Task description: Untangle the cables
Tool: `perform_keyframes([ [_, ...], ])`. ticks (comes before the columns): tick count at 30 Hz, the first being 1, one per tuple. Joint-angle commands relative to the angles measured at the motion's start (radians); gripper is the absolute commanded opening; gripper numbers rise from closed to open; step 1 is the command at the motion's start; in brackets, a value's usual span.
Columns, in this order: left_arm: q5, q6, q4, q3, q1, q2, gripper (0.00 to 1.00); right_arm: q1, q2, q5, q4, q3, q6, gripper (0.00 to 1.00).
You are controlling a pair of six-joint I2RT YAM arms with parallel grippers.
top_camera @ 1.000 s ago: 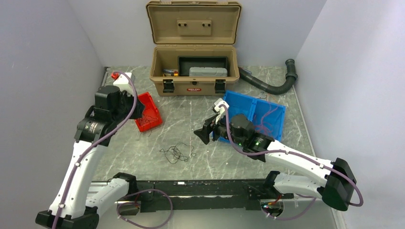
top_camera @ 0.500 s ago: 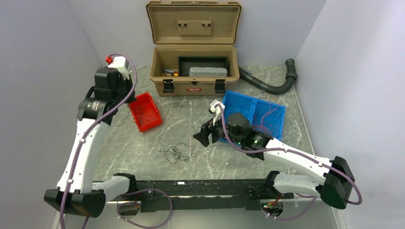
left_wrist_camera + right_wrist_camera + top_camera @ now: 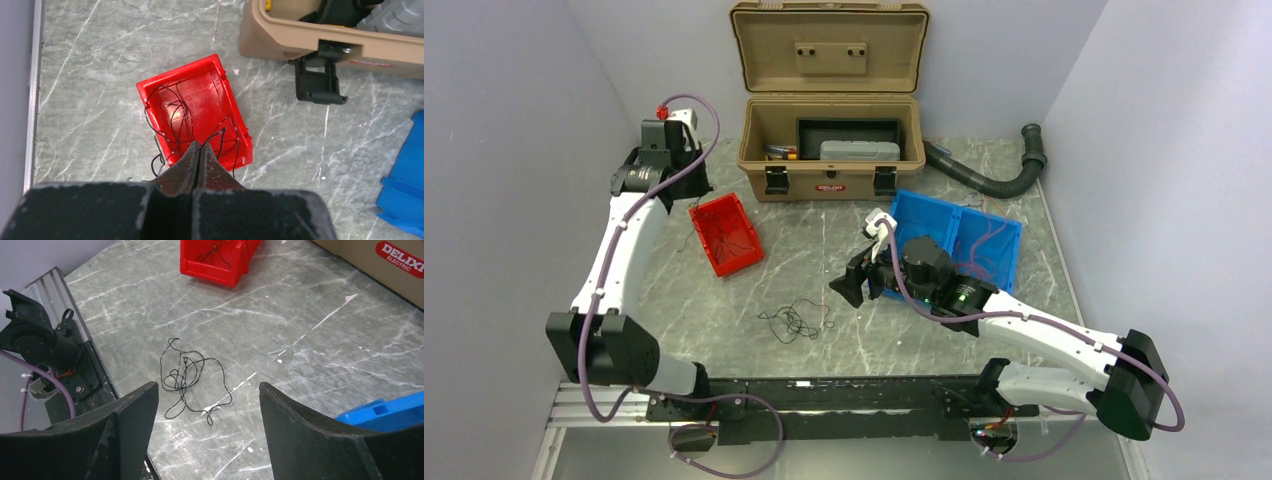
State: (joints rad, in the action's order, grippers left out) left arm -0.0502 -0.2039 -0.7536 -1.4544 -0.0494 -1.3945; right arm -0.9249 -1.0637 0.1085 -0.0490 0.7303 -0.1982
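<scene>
- The grey marbled bench (image 3: 724, 320) carries everything; clock positions below are read in the top view, with 12 at the far wall.
- A tan toolbox (image 3: 829, 150) stands at 12 o'clock with its lid raised; a grey case lies inside.
- A blue bin (image 3: 984, 235) sits at 2 o'clock, just off the toolbox's right corner, with a few thin strands in it.
- A black corrugated hose (image 3: 984, 180) curves along the far edge at 1 o'clock, behind the blue bin.
- A red bin (image 3: 724, 235) lies at 10 o'clock, turned at an angle, with several thin black strands looped inside and over its rim.
- The right fingers (image 3: 142, 400) are released and spread wide, hanging above the bench just at 9 o'clock of the blue bin.
- The left fingers (image 3: 200, 146) are clenched tip to tip above the red bin. A black strand runs from their tips down into it; I cannot tell whether it is pinched.
- The cables (image 3: 796, 320), a small loose black tangle, lie on bare bench at 6 o'clock, near the middle. They sit at 7 o'clock of the right fingers, untouched by either arm.
</scene>
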Motion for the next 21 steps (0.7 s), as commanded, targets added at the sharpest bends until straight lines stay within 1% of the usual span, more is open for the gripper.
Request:
perform_keyframes([
  [1,0.023,-0.011,0.027,-0.050,0.027,-0.073,0.00,-0.005,0.009,-0.021,-0.011,0.051,0.033,0.75],
  [5,0.035,-0.024,0.033,-0.055,0.045,-0.183,0.00,-0.004,-0.002,-0.026,-0.031,0.057,0.042,0.75],
  [9,0.042,-0.056,0.015,-0.092,0.048,-0.357,0.00,-0.003,-0.008,-0.011,-0.062,0.053,0.026,0.75],
  [12,0.073,-0.091,-0.002,-0.128,0.073,-0.493,0.00,-0.002,-0.009,0.012,-0.086,0.042,0.013,0.75],
  [16,0.079,-0.114,-0.055,-0.225,0.077,-0.654,0.00,-0.003,-0.002,0.028,-0.092,0.037,0.012,0.75],
  [18,0.087,-0.122,-0.070,-0.258,0.076,-0.695,0.00,-0.003,0.004,0.024,-0.088,0.033,0.015,0.75],
  [21,0.089,-0.128,-0.076,-0.253,0.075,-0.690,0.00,-0.001,0.021,0.014,-0.079,0.021,0.018,0.75],
])
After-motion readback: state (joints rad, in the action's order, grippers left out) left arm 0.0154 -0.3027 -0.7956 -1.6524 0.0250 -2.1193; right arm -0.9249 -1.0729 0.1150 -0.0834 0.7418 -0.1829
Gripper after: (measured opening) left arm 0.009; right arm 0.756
